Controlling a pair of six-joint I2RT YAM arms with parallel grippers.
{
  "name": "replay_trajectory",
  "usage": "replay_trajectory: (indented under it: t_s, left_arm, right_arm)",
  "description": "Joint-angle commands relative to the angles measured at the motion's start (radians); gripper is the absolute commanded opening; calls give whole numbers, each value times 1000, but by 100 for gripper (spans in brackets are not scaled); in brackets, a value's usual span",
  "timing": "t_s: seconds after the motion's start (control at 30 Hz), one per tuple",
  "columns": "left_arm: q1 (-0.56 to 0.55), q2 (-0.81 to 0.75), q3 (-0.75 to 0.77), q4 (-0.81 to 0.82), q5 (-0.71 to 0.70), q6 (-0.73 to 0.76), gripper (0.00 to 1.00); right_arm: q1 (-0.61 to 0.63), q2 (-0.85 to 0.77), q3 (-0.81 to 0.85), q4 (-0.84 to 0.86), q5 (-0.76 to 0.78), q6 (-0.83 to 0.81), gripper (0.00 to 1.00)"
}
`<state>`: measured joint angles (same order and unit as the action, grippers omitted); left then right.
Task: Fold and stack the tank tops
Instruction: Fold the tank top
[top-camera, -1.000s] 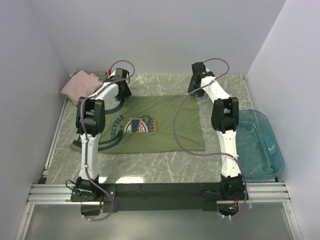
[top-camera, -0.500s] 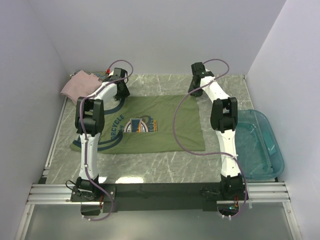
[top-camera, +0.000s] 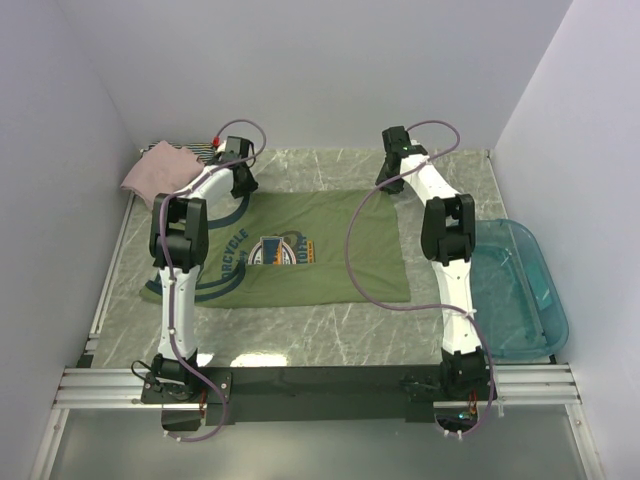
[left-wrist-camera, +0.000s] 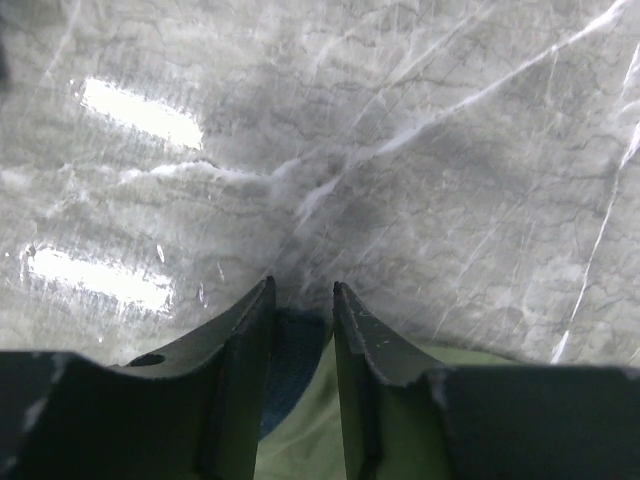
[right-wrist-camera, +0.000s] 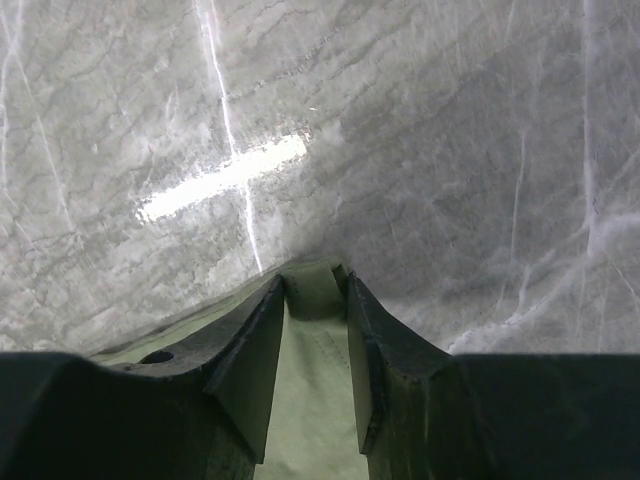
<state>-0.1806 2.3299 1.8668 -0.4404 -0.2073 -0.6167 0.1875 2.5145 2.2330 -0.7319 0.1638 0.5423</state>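
Between each arm's jaws lies the olive-green tank top (right-wrist-camera: 318, 400).

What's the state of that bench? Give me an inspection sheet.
Surface: grey marble-pattern tabletop, glare patches.
Job's things: olive-green tank top with navy trim partly folded, centre; pale pink tank top crumpled far left, beside black-and-white striped tank top.
Clutter: translucent teal plastic tub, right edge.
Grippers: left gripper and right gripper open, each astride the olive-green top's far edge.
Cables: purple cables along both arms, one looping over the olive-green top.
Surroundings: plain white walls.
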Motion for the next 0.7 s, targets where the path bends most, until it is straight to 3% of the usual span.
replay_trajectory:
  t_s: [0.0,0.23,0.67]
  left_arm:
    - [7,-59,-32,69,8,-8,36]
    - [9,-87,-64,121,14,6,33]
    - [12,-103,-86,157,8,11,21]
  right_arm:
    - [3,-57,-53,49,-1,5,40]
    - [0,-75,-85,72,-9,-15,47]
    - [-11,-86,-95,74,32,18,45]
